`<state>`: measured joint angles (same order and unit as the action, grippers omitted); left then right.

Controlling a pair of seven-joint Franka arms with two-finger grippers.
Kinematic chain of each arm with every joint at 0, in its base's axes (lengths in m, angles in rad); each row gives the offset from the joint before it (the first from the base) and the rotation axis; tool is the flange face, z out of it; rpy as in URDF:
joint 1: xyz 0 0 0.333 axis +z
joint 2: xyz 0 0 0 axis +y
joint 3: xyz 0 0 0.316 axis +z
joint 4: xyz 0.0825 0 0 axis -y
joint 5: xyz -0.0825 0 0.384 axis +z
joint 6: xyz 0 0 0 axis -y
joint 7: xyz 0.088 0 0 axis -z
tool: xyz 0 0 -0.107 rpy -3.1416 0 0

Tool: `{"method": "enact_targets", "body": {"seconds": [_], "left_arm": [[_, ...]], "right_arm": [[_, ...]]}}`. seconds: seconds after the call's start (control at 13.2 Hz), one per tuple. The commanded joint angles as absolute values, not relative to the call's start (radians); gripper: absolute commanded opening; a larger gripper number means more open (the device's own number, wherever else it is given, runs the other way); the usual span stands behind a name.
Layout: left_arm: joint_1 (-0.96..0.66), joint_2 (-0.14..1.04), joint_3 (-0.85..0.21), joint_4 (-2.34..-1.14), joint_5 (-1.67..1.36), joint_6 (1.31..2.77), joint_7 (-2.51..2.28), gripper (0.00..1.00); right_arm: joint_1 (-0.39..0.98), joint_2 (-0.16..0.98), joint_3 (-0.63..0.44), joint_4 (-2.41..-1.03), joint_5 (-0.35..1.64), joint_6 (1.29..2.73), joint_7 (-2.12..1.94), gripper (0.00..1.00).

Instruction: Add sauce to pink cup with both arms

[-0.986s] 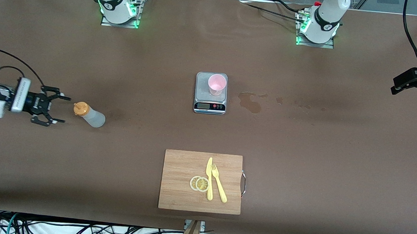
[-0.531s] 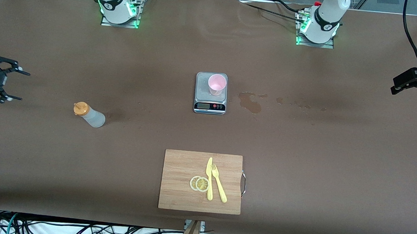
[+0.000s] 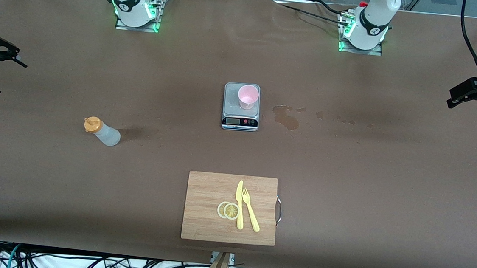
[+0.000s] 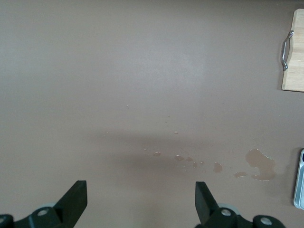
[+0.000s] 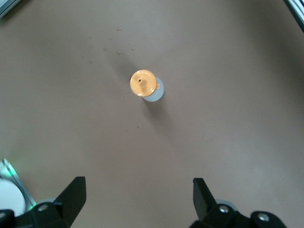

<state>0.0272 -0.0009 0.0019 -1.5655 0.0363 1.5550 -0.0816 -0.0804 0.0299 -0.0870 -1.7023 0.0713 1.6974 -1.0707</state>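
Observation:
The sauce bottle [image 3: 103, 132], whitish with an orange cap, stands upright on the brown table toward the right arm's end. The right wrist view looks down on the sauce bottle's cap [image 5: 144, 83]. The pink cup [image 3: 248, 96] stands on a small scale [image 3: 240, 121] mid-table. My right gripper [image 3: 12, 78] hangs open and empty in the air at that end of the table, apart from the bottle; its fingers frame bare table [image 5: 137, 187]. My left gripper [image 3: 452, 97] waits raised at the left arm's end, open over bare table [image 4: 140, 189].
A wooden cutting board [image 3: 207, 199] with lemon slices [image 3: 228, 210], a yellow knife [image 3: 239, 204] and a fork [image 3: 250, 216] lies nearer the front camera than the scale. A wet stain [image 3: 286, 117] marks the table beside the scale, toward the left arm's end.
My right gripper has drawn back from just beside the sauce bottle, out to the table's end and upward, still open. The bottle, cup and left arm have not moved.

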Motion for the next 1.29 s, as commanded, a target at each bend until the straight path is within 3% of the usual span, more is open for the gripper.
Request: {"method": "enact_targets", "body": {"seconds": [0.0, 0.46, 1.21], "left_arm": [[0.032, 0.006, 0.0, -1.542, 0.04, 1.536, -0.058, 1.0], [0.032, 0.006, 0.0, -1.542, 0.04, 1.536, -0.058, 1.0], [0.031, 0.006, 0.0, -1.542, 0.04, 1.536, -0.058, 1.0]], "right_arm": [[-0.034, -0.029, -0.089, -1.73, 0.025, 1.707, -0.79, 1.0], [0.014, -0.084, -0.032, -1.727, 0.025, 1.66, -0.159, 1.0], [0.021, -0.074, -0.017, -1.69, 0.025, 1.637, -0.14, 1.0]]}}
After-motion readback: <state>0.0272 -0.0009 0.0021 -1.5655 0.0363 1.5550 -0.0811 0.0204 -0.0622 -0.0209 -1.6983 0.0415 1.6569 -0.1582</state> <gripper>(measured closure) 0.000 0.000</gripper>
